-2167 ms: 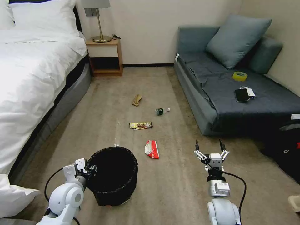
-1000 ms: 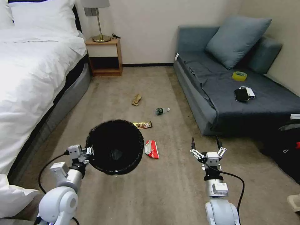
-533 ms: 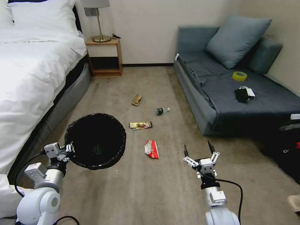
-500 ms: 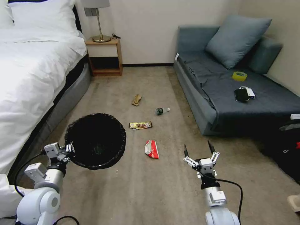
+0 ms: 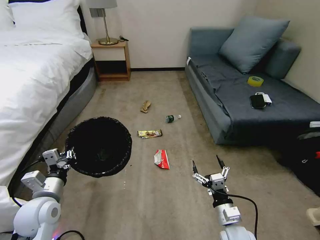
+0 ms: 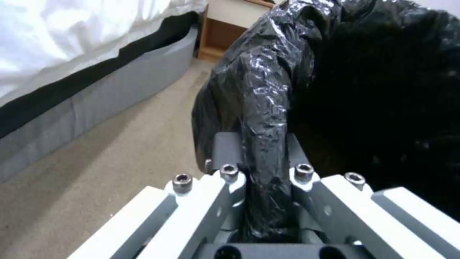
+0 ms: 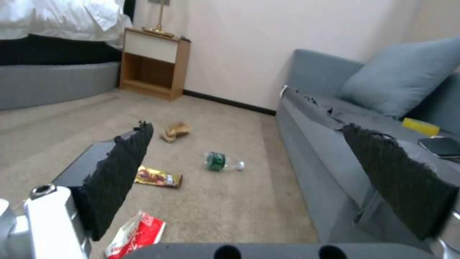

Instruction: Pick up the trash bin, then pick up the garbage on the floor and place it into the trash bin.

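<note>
Bin [image 5: 98,146] hangs tilted off my L gripper [image 5: 69,155], jaws pinching rim+liner; bag could slip. R gripper [image 5: 209,164] spread, red wrapper [image 5: 162,159] just left of jaws.

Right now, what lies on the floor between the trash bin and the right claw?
In the head view, the red-and-white wrapper lies between the trash bin and the right claw; otherwise bare carpet.
</note>
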You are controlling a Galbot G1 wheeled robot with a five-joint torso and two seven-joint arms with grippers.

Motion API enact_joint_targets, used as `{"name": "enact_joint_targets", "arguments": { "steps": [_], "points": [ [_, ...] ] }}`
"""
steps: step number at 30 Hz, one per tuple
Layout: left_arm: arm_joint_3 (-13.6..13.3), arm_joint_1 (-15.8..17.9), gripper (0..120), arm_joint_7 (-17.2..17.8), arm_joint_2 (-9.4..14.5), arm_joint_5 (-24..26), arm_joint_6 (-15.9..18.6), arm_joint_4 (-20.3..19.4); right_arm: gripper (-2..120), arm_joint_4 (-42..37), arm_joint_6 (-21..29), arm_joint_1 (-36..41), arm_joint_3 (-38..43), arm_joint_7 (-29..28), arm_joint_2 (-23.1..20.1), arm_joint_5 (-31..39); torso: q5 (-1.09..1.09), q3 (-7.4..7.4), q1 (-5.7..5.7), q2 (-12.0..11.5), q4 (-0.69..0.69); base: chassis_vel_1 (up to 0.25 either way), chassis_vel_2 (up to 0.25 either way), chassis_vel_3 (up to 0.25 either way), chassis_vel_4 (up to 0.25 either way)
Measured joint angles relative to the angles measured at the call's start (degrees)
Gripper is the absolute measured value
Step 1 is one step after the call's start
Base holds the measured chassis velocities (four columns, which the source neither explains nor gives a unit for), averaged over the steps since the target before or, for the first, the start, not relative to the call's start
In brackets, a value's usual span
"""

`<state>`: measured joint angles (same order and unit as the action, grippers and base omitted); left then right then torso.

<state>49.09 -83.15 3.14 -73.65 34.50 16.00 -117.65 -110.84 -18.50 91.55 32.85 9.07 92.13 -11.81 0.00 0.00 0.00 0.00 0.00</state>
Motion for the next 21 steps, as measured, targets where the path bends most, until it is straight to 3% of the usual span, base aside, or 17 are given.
{"name": "enact_joint_targets", "arguments": {
  "steps": [9, 21],
  "points": [
    [1.0, 0.7, 5, 0.2, 0.3, 0.7, -0.1, 0.7, 100, 0.9, -0.3, -0.5, 0.0, 0.6, 0.0, 0.0, 0.0, 0.0, 0.0, 0.0, 0.0, -0.007, 0.004, 0.008, -0.007],
    [1.9, 1.0, 5, -0.1, 0.7, 1.2, -0.2, 1.2, 100, 1.7, -0.6, -1.1, -0.3, 0.8, 0.0, -0.1, 0.0, 0.01, 0.0, 0.0, 0.0, -0.111, 0.124, 0.112, -0.117]
  ]
}}
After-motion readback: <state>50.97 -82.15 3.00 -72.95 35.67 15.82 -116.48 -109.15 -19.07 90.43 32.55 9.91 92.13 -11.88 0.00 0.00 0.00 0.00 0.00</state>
